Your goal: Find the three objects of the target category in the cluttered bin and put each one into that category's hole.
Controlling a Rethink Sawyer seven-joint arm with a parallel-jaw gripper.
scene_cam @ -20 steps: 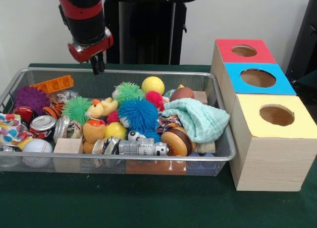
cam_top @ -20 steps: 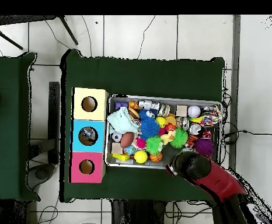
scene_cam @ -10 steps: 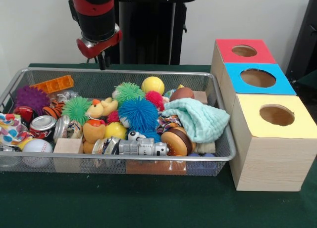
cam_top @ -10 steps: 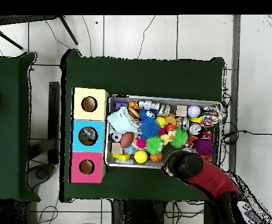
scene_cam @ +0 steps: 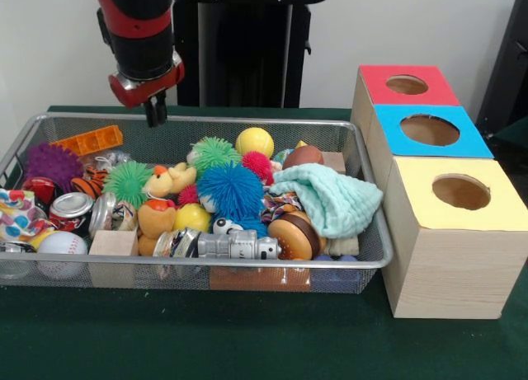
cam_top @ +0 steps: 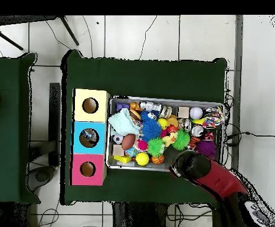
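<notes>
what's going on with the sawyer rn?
The gripper hangs above the far rim of the wire bin, near the orange block, and carries nothing. Its fingers sit close together. The bin is full of clutter: spiky balls, a yellow ball, cans and a teal cloth. The red box, blue box and yellow box stand beside it.

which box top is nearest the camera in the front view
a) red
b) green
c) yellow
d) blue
c: the yellow-topped box sits lowest and closest in the front view, with the blue-topped box behind it and the red-topped box farthest back; no box has a green top.
</notes>
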